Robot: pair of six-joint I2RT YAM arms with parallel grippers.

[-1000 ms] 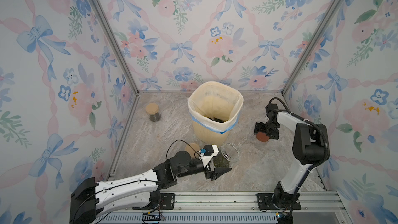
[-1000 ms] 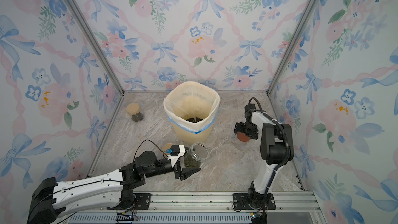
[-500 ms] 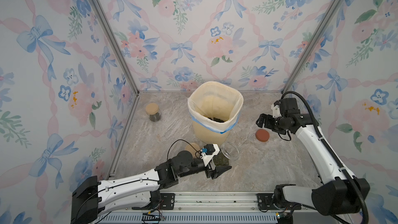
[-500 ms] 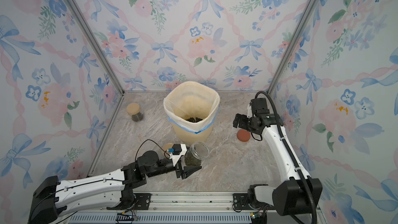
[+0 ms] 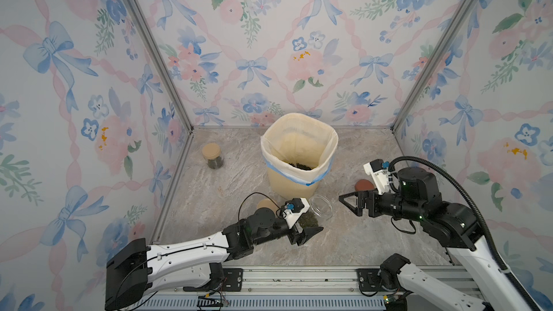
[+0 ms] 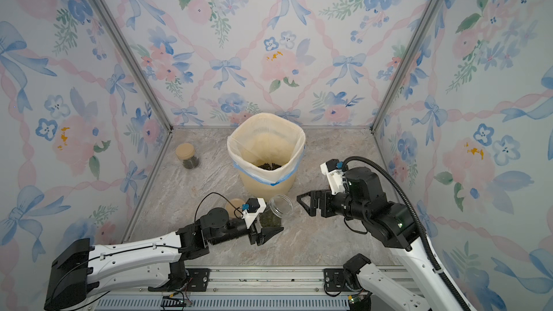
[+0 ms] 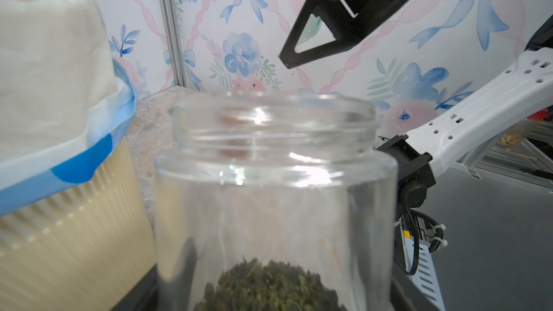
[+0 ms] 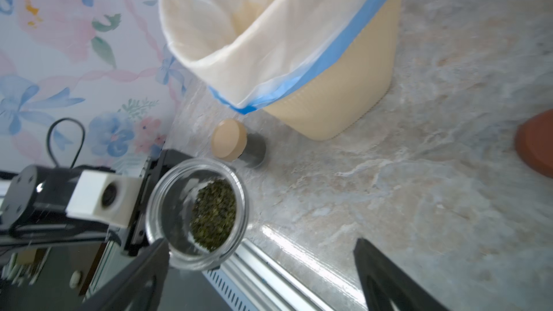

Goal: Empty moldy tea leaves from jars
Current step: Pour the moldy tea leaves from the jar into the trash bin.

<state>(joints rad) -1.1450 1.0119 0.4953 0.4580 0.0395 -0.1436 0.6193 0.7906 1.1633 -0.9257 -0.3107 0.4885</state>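
Note:
My left gripper (image 5: 311,225) is shut on the lower part of an open clear jar (image 5: 319,209) low in front of the bin; both top views show it (image 6: 277,207). Moldy tea leaves (image 7: 269,288) lie heaped at its bottom, also visible through its mouth (image 8: 214,219). My right gripper (image 5: 344,200) hangs open and empty just right of the jar's mouth (image 8: 197,213), apart from it. A reddish-brown lid (image 5: 363,186) lies on the floor behind that gripper. Two closed tan-lidded jars stand at the back left (image 5: 212,157) and behind my left wrist (image 8: 236,145).
The tall cream ribbed bin (image 5: 299,181) with a white liner stands at the centre back, and dark leaves (image 5: 297,165) lie inside it. Floral walls close in on three sides. A metal rail (image 5: 299,276) runs along the front edge.
My right arm has swung away from the reddish-brown lid at the right, toward the front centre, and its open gripper now points at the jar. The left arm and jar have barely moved.

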